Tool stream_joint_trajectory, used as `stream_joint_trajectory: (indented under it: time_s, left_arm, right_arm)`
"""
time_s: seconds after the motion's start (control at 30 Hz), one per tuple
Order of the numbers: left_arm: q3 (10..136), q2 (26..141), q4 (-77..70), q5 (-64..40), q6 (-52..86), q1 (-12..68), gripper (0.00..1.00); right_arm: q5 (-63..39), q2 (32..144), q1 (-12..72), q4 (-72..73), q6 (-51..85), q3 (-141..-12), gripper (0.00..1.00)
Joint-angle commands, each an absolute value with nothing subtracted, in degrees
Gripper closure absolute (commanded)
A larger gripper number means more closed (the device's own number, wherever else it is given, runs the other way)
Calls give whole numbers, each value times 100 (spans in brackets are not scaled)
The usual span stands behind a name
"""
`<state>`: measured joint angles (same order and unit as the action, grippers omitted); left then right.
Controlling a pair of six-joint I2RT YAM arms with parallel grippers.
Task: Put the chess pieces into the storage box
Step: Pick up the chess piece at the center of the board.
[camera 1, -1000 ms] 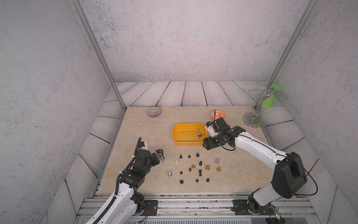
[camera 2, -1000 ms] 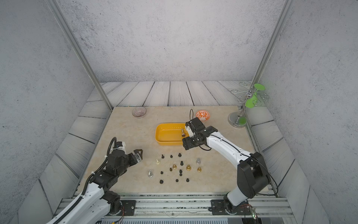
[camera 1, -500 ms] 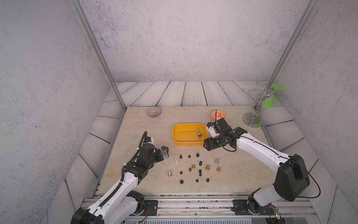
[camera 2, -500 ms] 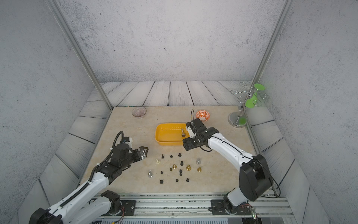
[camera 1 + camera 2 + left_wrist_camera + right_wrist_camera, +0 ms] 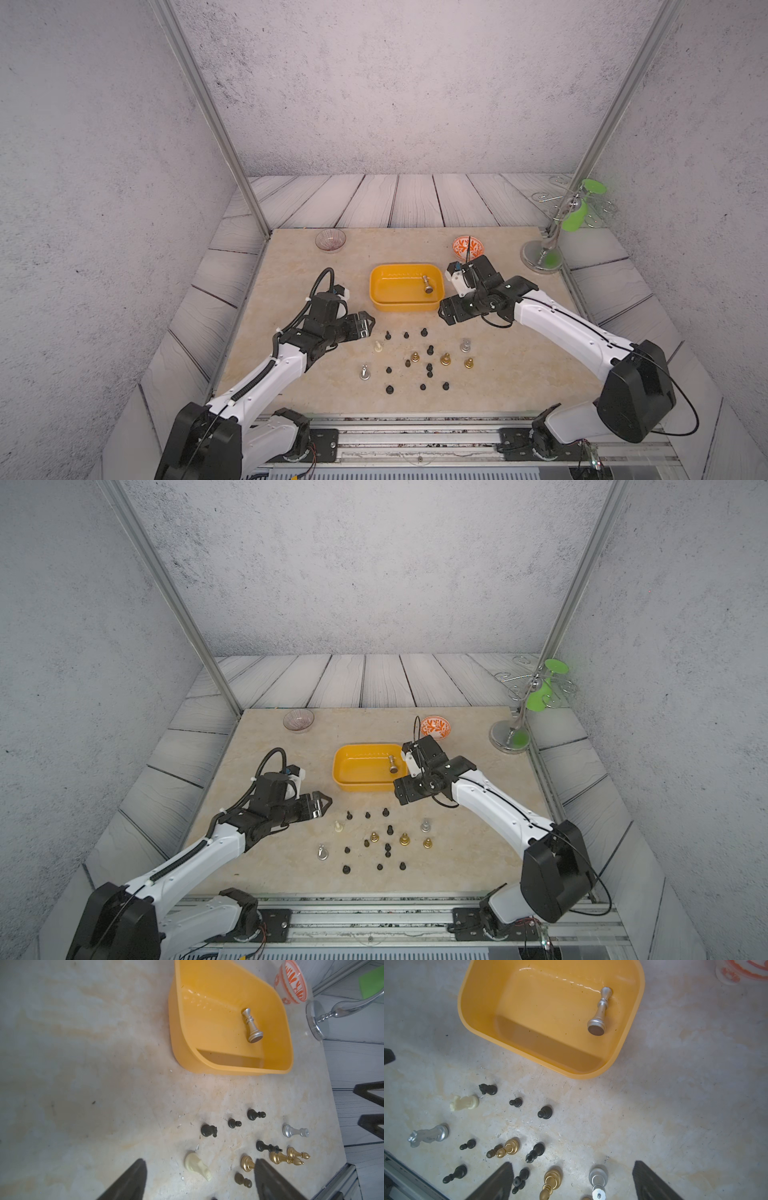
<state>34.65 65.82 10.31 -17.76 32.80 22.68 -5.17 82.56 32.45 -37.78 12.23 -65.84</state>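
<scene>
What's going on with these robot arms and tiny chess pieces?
Two arms are moving chess pieces into the yellow storage box. One silver piece lies inside; the rest are on the table. Both arms' jaws are open and empty: the left arm near the cream piece, the right arm beside the box.

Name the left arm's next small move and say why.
Probably lower the open left tool over the cream piece and close: it is nearest that tool, framed between its jaws in the wrist view, and only one silver piece lies in the storage box.
</scene>
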Motion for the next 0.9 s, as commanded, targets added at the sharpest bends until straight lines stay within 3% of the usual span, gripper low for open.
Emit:
stream_joint_trajectory:
  time_s: [0.0,0.37,0.57,0.87]
  left_arm:
    - [3841,6979,1761,-1989,3029,2359,27]
    - [4641,7849,2443,-1664,2627,2980,34]
    - [5204,8531,3106,-853,2426,3445,38]
    - [5535,8937,3432,-88,2604,3908,53]
  right_arm:
    - [-329,7959,3229,-3874,1327,-6407,9]
    - [-85,7728,3225,-3945,1477,-5930,9]
    - [-21,7616,3218,-3946,1588,-5759,10]
    - [13,7615,3215,-3994,1591,-5761,10]
